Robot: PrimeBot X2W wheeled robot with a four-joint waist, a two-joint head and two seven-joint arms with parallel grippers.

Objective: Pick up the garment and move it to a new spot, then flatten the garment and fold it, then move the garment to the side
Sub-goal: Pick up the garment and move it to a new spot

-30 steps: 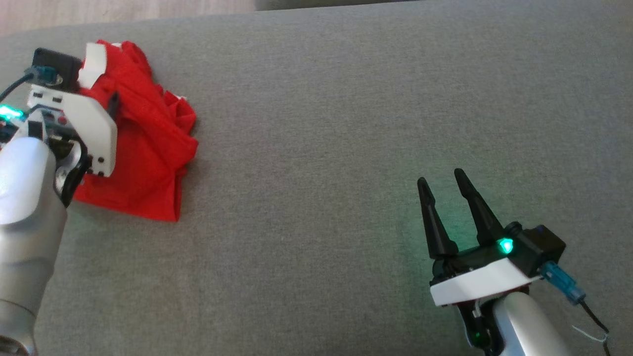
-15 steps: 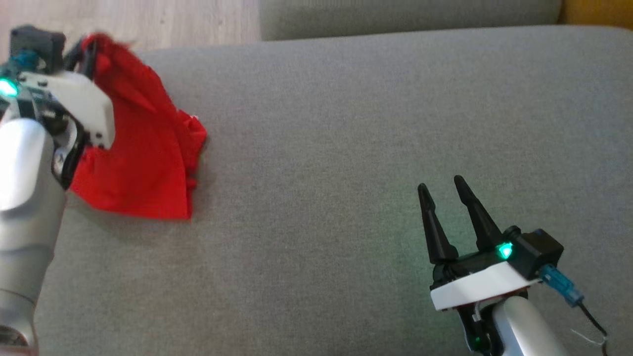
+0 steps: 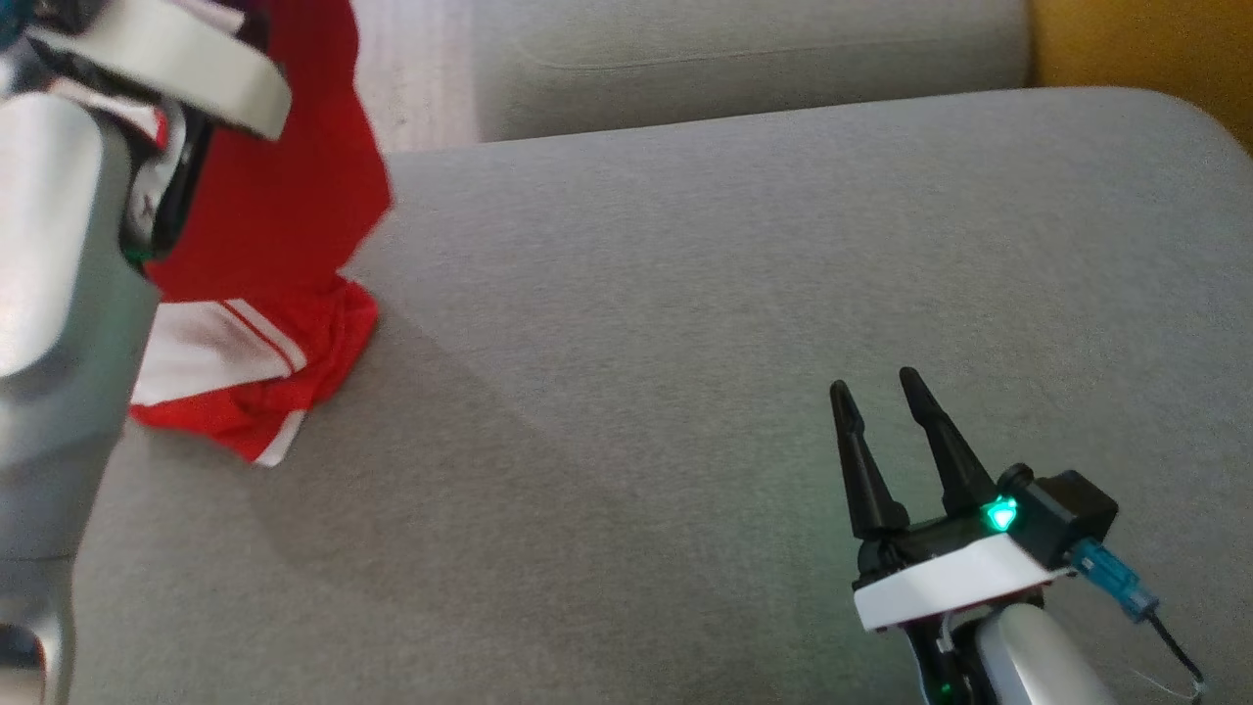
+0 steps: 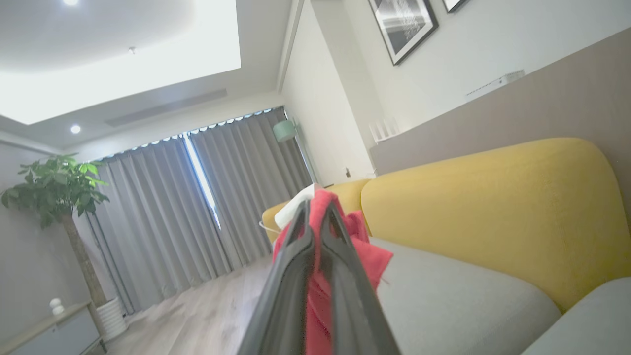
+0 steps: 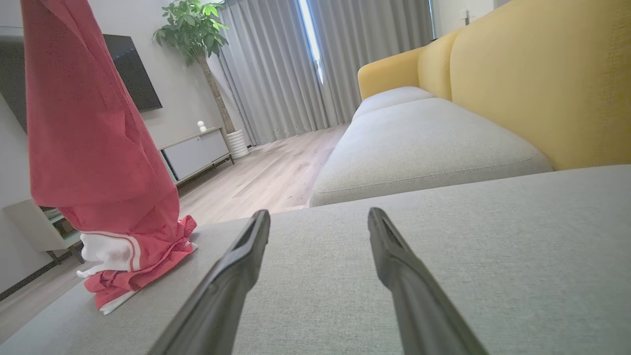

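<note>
Left gripper (image 4: 319,209): fingers pinched together on a fold of the red garment (image 4: 365,256), with cloth sandwiched between them and spilling over the tips. The grip is narrow and takes in only a small bite of fabric.

Right gripper (image 3: 876,387): jaws wide apart and holding nothing. It hovers low over the grey seat cushion (image 3: 685,343), well apart from the cloth.

Red garment (image 3: 284,196): hangs in a long drape from the left gripper at the left end of the cushion. Its lower end, with the white striped trim (image 3: 210,357), is bunched on the cushion and not yet clear of it. The right wrist view shows the same thing: a vertical column of cloth (image 5: 88,138) with its hem heaped on the seat. Can't tell whether it's a jersey or shorts.

Handling, my read:
- Light, thin and fully limp, probably sports knit. It holds no shape and will collapse wherever it's set down.
- Not fragile. The risk is slippage out of a small pinch, or the trailing hem dragging on the upholstery.
- A single-point hold leaves it roped up, so it won't flatten from there.
- Better holds are the sewn edges, meaning the trim band or a corner, where the fabric is doubled and less slick.
- For spreading, the right gripper should take a second corner on the same edge and pull it taut.
</note>
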